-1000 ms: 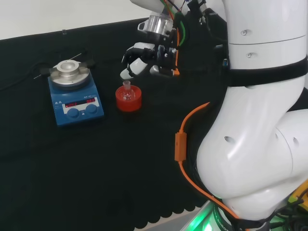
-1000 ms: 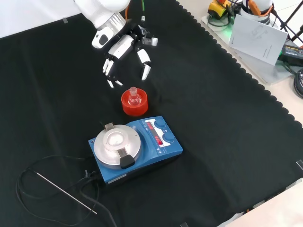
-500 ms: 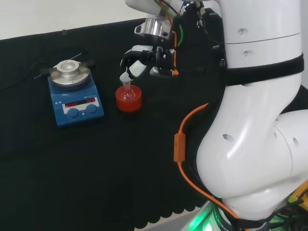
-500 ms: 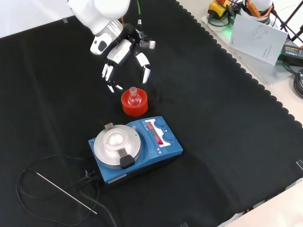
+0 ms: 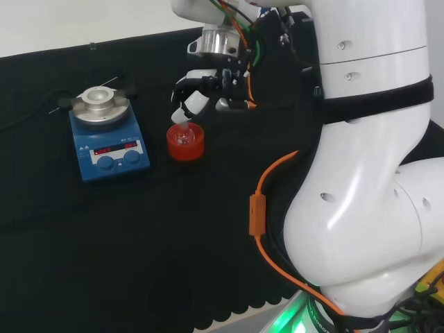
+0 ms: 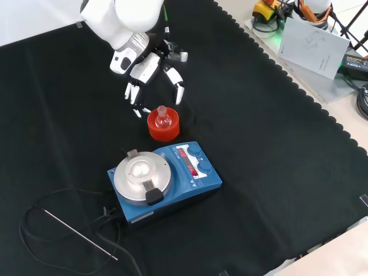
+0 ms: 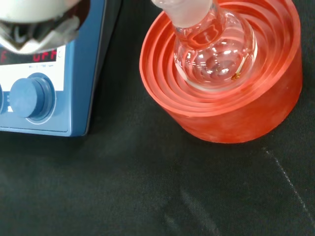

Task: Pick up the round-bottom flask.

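Note:
A small clear round-bottom flask sits upright in a red ribbed ring stand. The hand hovers just above and behind the flask in the front view, fingers spread and pointing down towards its neck, holding nothing. In the head view a white fingertip hangs right over the flask's neck; I cannot tell whether it touches.
A blue hotplate stirrer with a round metal top stands close beside the red stand. A thin metal rod and black cable lie on the cloth beyond it. The arm's big white links stand at the head view's right.
The hand has come down and closer to the flask, moving down in the head view until its fingertips hang over the neck. Flask and stand have not moved.

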